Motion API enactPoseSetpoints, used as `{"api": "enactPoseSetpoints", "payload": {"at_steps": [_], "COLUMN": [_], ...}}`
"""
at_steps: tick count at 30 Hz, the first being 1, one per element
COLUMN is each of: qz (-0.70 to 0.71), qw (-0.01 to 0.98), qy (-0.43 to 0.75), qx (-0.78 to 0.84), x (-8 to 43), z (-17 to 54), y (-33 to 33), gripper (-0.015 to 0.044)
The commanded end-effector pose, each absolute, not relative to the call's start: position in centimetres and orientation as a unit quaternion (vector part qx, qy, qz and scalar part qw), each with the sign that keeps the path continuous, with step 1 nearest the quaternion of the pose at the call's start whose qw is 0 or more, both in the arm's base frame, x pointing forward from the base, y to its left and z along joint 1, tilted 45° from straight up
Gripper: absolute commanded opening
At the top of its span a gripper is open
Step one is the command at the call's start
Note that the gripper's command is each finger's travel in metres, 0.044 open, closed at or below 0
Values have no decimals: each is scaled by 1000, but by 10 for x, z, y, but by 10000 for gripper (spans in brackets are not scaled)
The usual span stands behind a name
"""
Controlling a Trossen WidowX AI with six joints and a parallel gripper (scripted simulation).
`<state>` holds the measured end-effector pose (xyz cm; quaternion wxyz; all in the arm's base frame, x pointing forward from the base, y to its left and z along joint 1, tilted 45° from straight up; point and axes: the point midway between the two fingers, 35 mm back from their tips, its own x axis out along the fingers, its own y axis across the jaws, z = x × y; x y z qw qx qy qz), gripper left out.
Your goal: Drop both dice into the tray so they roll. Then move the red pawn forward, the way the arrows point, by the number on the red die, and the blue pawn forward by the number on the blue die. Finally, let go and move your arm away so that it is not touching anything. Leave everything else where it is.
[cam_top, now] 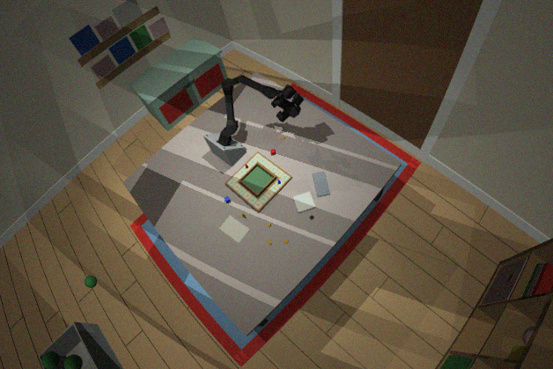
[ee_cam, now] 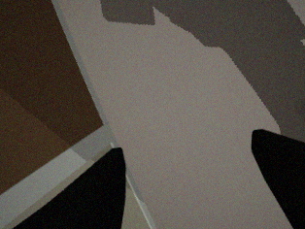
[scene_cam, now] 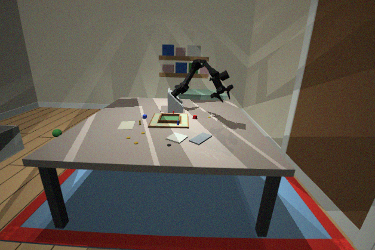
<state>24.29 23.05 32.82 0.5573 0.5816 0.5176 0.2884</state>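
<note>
My gripper [cam_top: 288,110] [scene_cam: 226,99] [ee_cam: 187,148] is open and empty, high above the table on the door side, clear of the board. The red die [cam_top: 273,151] [scene_cam: 194,117] lies on the table beside the board. The blue die [cam_top: 226,199] [scene_cam: 144,116] lies on the table off the board's opposite side. The tray [cam_top: 267,187] [scene_cam: 169,122], green with a brown rim, is in the middle of the board [cam_top: 263,202] [scene_cam: 154,123]. The red pawn [cam_top: 246,166] [scene_cam: 173,112] and the blue pawn [cam_top: 278,181] [scene_cam: 178,122] stand on the board's track. Arrows and die numbers are too small to read.
A yellow piece [cam_top: 243,215] [scene_cam: 140,122], a cream sheet [cam_top: 234,229] [scene_cam: 126,125], a white pad [cam_top: 304,202] [scene_cam: 176,137], a grey-blue slab [cam_top: 320,183] [scene_cam: 200,138], a black disc [cam_top: 311,217] [scene_cam: 168,144] and several yellow discs lie around the board.
</note>
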Motion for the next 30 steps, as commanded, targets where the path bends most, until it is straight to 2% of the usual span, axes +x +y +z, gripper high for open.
{"api": "enactPoseSetpoints", "payload": {"at_steps": [1,6,12,30], "qz": [198,99,-14,-26], "qw": [566,555,513,505], "qy": [555,601,661,668], "qx": [577,566,548,546], "x": [262,263,237,237], "z": [258,182,101,83], "y": [210,180,141,148], "gripper": [275,275,275,275]}}
